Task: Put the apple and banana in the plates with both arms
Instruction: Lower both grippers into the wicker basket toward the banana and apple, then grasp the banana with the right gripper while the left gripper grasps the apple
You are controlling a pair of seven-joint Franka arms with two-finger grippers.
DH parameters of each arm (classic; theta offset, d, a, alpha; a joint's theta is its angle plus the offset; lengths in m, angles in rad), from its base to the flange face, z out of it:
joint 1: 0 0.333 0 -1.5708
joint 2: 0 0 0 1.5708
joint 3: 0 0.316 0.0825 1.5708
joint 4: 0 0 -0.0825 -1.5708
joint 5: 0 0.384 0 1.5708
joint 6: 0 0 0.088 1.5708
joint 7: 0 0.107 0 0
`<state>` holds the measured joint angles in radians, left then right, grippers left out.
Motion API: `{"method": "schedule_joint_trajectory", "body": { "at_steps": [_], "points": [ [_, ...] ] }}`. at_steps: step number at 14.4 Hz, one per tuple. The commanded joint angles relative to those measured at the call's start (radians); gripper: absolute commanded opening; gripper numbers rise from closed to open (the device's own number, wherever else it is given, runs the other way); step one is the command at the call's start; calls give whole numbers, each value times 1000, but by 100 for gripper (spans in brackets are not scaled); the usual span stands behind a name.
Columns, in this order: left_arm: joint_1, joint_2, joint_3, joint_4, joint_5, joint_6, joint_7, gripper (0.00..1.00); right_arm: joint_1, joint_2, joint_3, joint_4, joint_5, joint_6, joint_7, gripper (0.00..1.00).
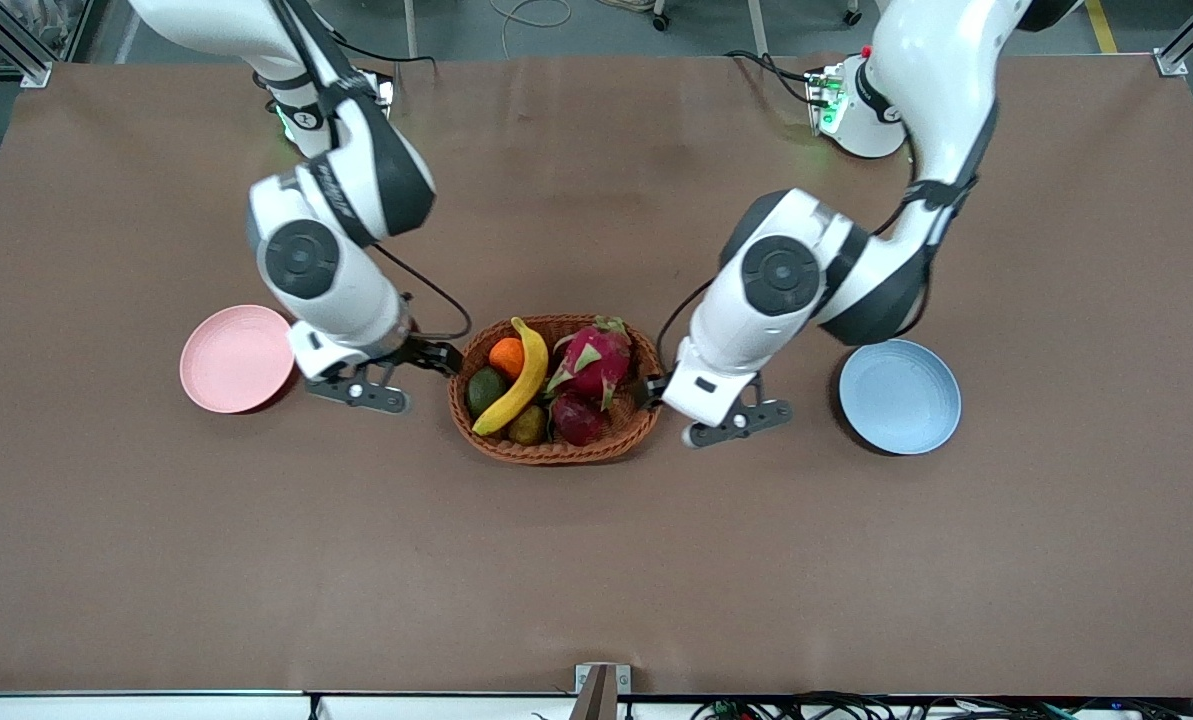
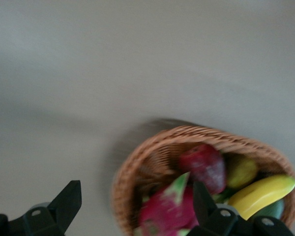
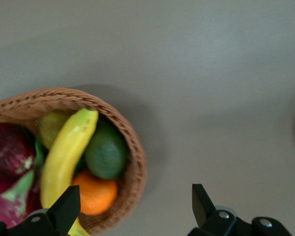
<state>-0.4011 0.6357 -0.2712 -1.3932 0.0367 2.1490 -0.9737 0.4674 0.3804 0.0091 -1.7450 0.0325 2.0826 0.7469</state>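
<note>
Two plates flank the wicker basket [image 1: 554, 447] on the tabletop [image 1: 596, 560]: the blue plate [image 1: 899, 396] at its 3 o'clock toward the left arm's end, the pink plate [image 1: 237, 358] at its 9 o'clock. Inside the basket, the apple [image 1: 577, 417] lies nearest the front camera, beside the banana [image 1: 522, 381], with a dragon fruit [image 1: 594, 358] and an orange [image 1: 506, 356] farther back. Each end effector hangs wide open, empty: the left end effector [image 2: 137, 209] over the basket's 3 o'clock rim, the right end effector [image 3: 132, 209] over the tabletop just off its 9 o'clock rim
</note>
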Motion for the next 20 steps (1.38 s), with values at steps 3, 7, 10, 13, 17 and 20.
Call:
{"method": "schedule_joint_trajectory", "body": {
  "at_steps": [3,7,10,13,17,20],
  "points": [
    [-47,113,3,39,-17,152,-140,100,37,193,-8,182,14,11,213,88],
    [-79,183,4,37,-67,279,-166,100,65,281,-8,259,33,39,267,83],
    [-81,211,4,37,-78,304,-165,100,76,296,-8,259,70,60,269,78],
    [-84,242,4,36,-110,362,-165,100,82,304,-8,259,75,60,267,73],
    [-97,260,3,37,-188,381,-163,100,88,307,-8,259,78,57,269,71],
    [-100,265,3,36,-218,393,-163,100,88,314,-8,257,99,57,267,69]
  ]
}}
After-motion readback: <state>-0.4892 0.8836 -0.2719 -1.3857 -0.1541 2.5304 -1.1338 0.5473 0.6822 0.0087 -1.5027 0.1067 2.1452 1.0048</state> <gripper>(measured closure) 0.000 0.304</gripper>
